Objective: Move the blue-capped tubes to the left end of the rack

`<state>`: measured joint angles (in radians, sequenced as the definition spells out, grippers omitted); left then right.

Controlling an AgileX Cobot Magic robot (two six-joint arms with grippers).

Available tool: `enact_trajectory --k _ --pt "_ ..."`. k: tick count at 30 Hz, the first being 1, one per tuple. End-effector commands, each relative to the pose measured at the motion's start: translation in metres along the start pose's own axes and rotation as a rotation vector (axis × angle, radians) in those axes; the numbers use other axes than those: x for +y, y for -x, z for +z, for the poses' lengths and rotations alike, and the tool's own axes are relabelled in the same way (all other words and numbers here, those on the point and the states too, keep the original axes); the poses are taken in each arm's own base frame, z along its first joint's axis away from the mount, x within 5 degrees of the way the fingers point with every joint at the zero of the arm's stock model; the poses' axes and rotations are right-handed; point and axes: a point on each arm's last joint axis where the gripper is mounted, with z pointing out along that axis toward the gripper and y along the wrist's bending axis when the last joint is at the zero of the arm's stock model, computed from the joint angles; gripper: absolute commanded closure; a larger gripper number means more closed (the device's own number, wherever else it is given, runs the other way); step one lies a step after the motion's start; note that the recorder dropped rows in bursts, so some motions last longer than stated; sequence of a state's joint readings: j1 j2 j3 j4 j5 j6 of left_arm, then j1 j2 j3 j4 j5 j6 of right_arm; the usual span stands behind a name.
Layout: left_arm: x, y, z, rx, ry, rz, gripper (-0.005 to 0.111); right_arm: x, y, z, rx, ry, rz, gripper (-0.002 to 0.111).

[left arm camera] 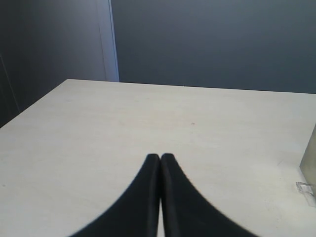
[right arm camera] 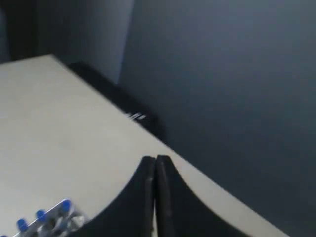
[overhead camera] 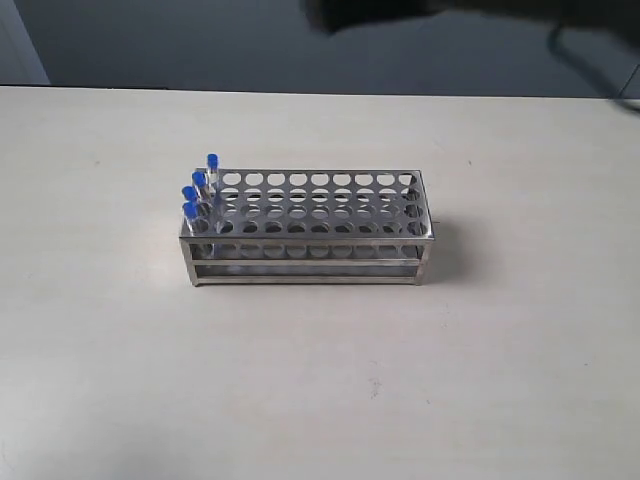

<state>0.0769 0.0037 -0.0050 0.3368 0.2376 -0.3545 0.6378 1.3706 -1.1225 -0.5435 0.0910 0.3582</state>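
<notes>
Rack (overhead camera: 310, 225): middle of the table (overhead camera: 320, 390), level on its legs, long side facing near.
Tubes (overhead camera: 197, 195): all four at the rack's left end, one in each row from near to far, blue caps poking above the top plate.
Left gripper (left arm camera: 160, 157): jaws pressed flat together, nothing between them, low over bare table, clear of the rack.
Right gripper (right arm camera: 155, 159): closed tight too, holding nothing, raised near the table's edge, well apart from the tubes.
</notes>
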Motion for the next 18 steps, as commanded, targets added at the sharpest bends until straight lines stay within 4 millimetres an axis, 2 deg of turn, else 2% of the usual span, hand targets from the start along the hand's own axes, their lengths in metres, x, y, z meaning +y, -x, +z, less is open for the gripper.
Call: enact_trajectory --k 1,4,5,7,10,12,13,15,17,18 --pt "-0.001 -0.001 0.0 -0.004 -0.009 -0.005 0.106 -0.04 0.012 -0.073 0.082 -0.199 0.11 0.108" --pt "-0.001 -0.001 0.0 -0.004 -0.009 -0.005 0.106 -0.042 0.004 -0.108 0.13 -0.249 0.124 0.108" --pt "-0.001 -0.001 0.0 -0.004 -0.009 -0.005 0.106 -0.043 -0.004 -0.124 0.19 -0.275 0.158 0.108" --pt "-0.001 -0.001 0.0 -0.004 -0.009 -0.003 0.106 -0.042 -0.008 -0.143 0.252 -0.29 0.257 0.108" --pt "-0.001 -0.001 0.0 -0.004 -0.009 -0.003 0.106 -0.042 -0.011 -0.162 0.286 -0.309 0.29 0.108" --pt "-0.001 -0.001 0.0 -0.004 -0.009 -0.003 0.106 -0.045 -0.007 -0.173 0.249 -0.333 0.267 0.108" --pt "-0.001 -0.001 0.0 -0.004 -0.009 -0.005 0.106 -0.041 -0.006 -0.179 0.217 -0.305 0.316 0.108" --pt "-0.001 0.0 0.0 -0.006 -0.01 -0.005 0.106 -0.038 -0.014 -0.193 0.171 -0.293 0.285 0.108" --pt "-0.001 -0.001 0.0 0.001 -0.01 -0.004 0.106 -0.03 -0.061 -0.192 0.139 -0.282 0.182 0.108" --pt "-0.001 -0.001 0.0 0.001 -0.01 -0.004 0.106 -0.024 -0.091 -0.195 0.103 -0.286 0.213 0.108"
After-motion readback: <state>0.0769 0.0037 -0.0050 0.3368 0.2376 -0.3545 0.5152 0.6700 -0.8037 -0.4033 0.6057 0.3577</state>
